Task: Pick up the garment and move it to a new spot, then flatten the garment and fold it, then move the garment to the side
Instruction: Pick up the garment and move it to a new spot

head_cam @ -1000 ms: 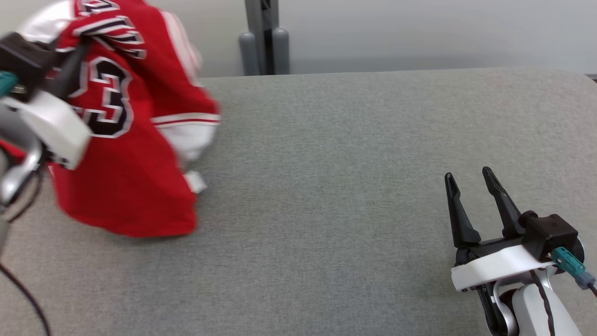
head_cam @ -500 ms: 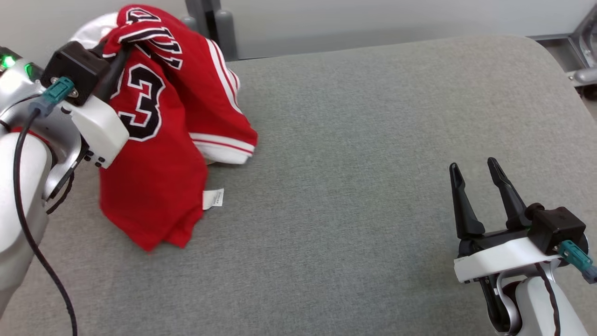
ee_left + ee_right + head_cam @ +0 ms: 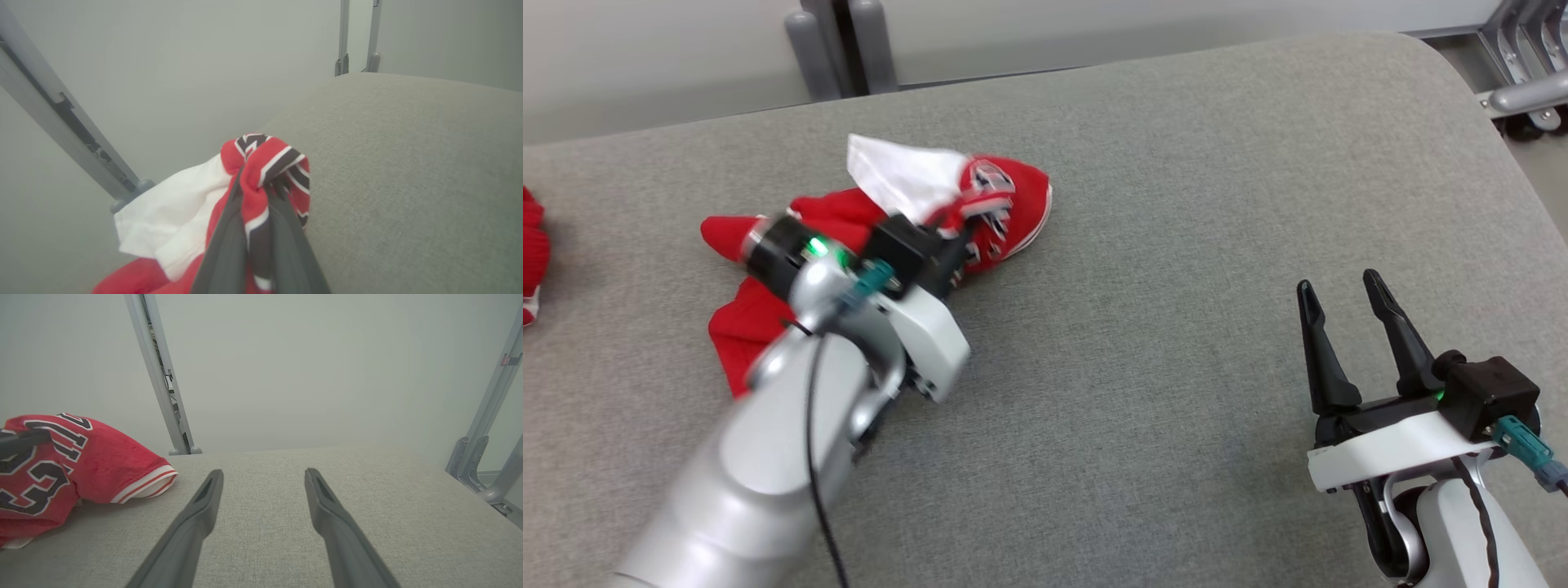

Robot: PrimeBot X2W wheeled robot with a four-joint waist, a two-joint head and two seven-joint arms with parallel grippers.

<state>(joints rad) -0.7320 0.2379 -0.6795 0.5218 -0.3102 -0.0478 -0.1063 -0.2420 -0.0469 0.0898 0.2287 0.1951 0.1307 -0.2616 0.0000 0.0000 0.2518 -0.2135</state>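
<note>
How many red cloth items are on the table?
2: the jersey gripped by the left fingers near the middle; a second red item, mostly cut off, at the left edge.

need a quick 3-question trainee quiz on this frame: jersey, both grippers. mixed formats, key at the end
1. Short answer: which gripper is shut on the red jersey?
2. Multiple choice: how does the jersey sit on the grey padded table?
A. spread flat, number facing up
B. bunched in a heap
C. folded into a neat rectangle
3. True or false: the right gripper is pinching a sleeve of the jersey.

Key
1. The left gripper; the left wrist view shows red cloth clamped between its fingers.
2. B
3. False; its jaws stand open and empty, well apart from the jersey.
</note>
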